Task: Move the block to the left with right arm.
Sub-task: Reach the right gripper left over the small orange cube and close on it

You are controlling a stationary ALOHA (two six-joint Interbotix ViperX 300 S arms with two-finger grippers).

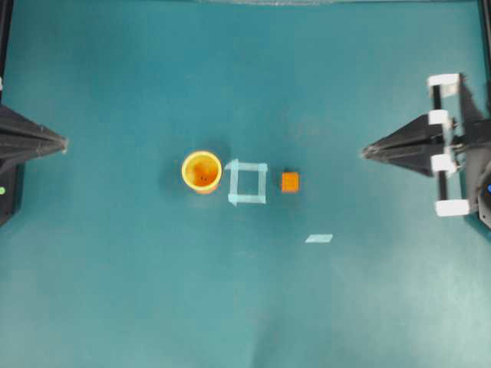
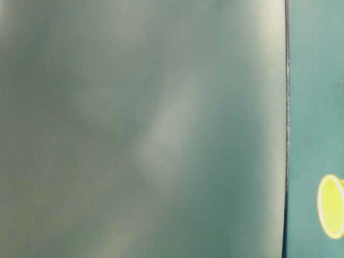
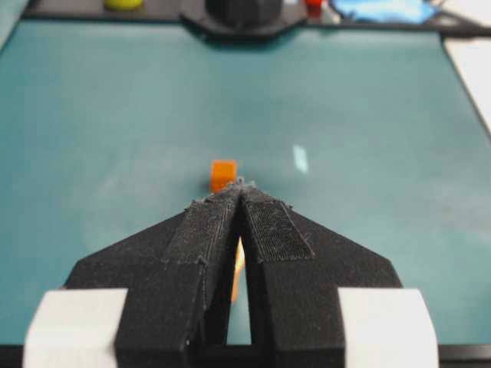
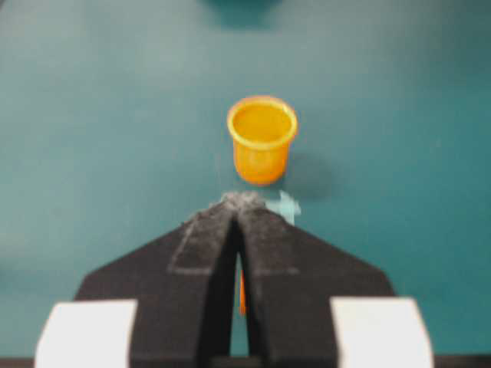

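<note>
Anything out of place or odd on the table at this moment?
Nothing is spilled or damaged. The cup stands upright, the block sits flat beside the tape square. One stray tape strip lies apart. The table-level view is mostly a blur.

Table-level view is washed out to a blur; only the cup (image 2: 331, 206) is seen, cut by the right edge. Block (image 4: 242, 295) is mostly hidden behind the right gripper (image 4: 239, 201) in its wrist view.
</note>
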